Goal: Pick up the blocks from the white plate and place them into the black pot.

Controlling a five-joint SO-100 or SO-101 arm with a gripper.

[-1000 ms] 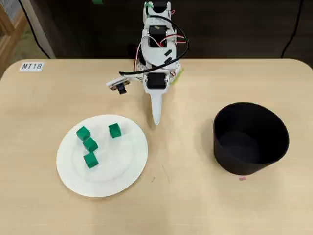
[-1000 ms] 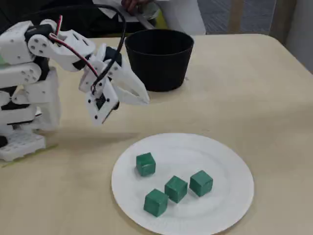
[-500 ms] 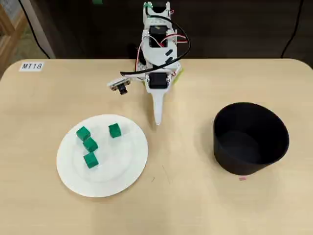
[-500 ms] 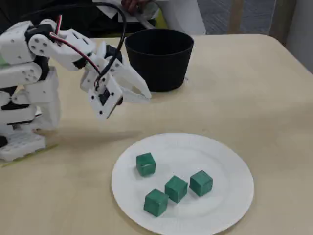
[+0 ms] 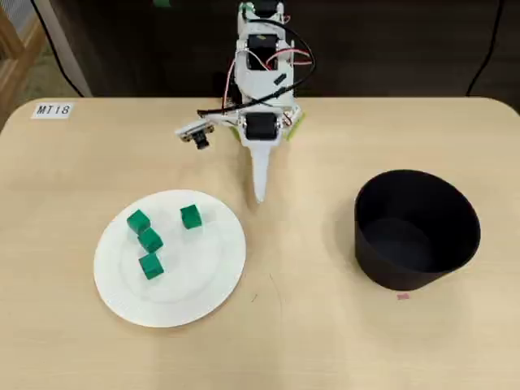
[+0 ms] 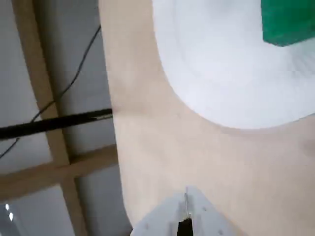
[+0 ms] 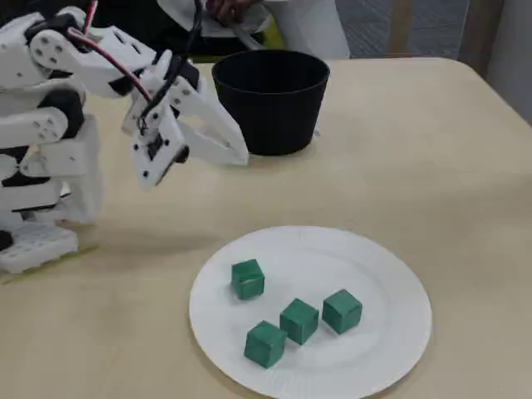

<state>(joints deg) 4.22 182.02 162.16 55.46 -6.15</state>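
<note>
Several small green blocks [image 5: 150, 240] lie on the white plate [image 5: 203, 268] at the left of the overhead view; one block [image 5: 191, 216] sits apart from the others. They also show on the plate [image 7: 374, 274] in the fixed view [image 7: 299, 321]. The black pot [image 5: 406, 276] stands at the right, and looks empty. My gripper [image 5: 260, 195] is shut and empty, hovering over bare table between plate and pot, just beyond the plate's far rim. In the wrist view the shut fingertips [image 6: 186, 194] point toward the plate [image 6: 221, 73] and one block [image 6: 288, 22].
The arm's base [image 5: 260, 49] stands at the table's far edge. A label reading MT18 [image 5: 54, 110] lies at the far left corner. A small pink mark [image 5: 402, 296] lies just in front of the pot. The rounded table edge and wooden frame [image 6: 54, 123] show in the wrist view.
</note>
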